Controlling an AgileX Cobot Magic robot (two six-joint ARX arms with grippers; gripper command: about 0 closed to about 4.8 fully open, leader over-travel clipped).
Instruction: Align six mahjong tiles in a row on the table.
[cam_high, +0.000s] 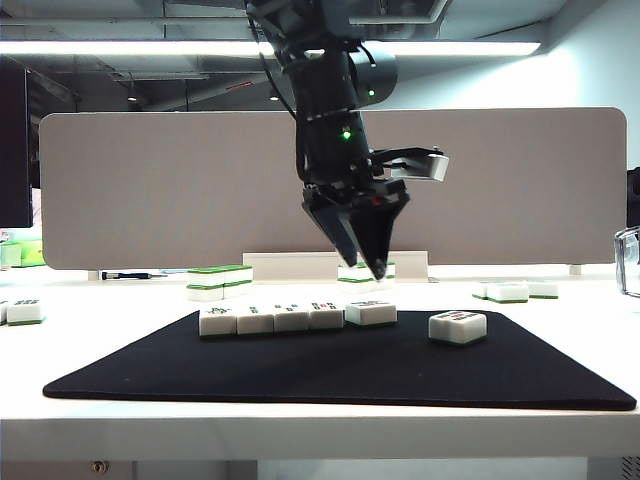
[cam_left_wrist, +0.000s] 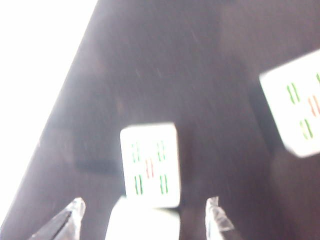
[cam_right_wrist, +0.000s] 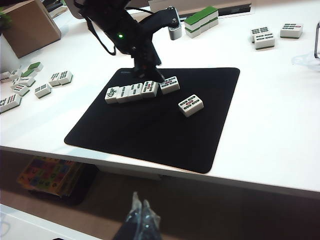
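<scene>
Black and glossy, the left pincer (cam_high: 372, 262) hangs fingers-down above the back of the black mat (cam_high: 300, 375), just over the fifth tile (cam_high: 371, 312) of the row; its jaws stand apart with nothing between them, and in the left wrist view the two clear fingertips (cam_left_wrist: 70, 220) flank open space with a blurred white tile face (cam_left_wrist: 149, 165) below. Beneath it, four mahjong tiles (cam_high: 271, 319) lie side by side, touching, faces up, in a straight line across the mat. That fifth tile sits at the right end of the line, close beside the fourth but turned slightly askew. A sixth tile (cam_high: 458, 326) lies alone on the mat, well apart to the right and nearer the front edge (its face carries red and dark marks). Around the mat, on the white desk (cam_high: 560, 320), spare tiles are scattered: a green-topped stack (cam_high: 220, 280) behind the row, a few (cam_high: 515, 290) at the right rear, and several (cam_high: 24, 311) at the far left. A grey divider panel (cam_high: 150, 190) runs along the desk's back edge. Far from all this, the right pincer (cam_right_wrist: 141, 219) hovers off the desk's front edge, high, its fingers pressed together and holding nothing.
</scene>
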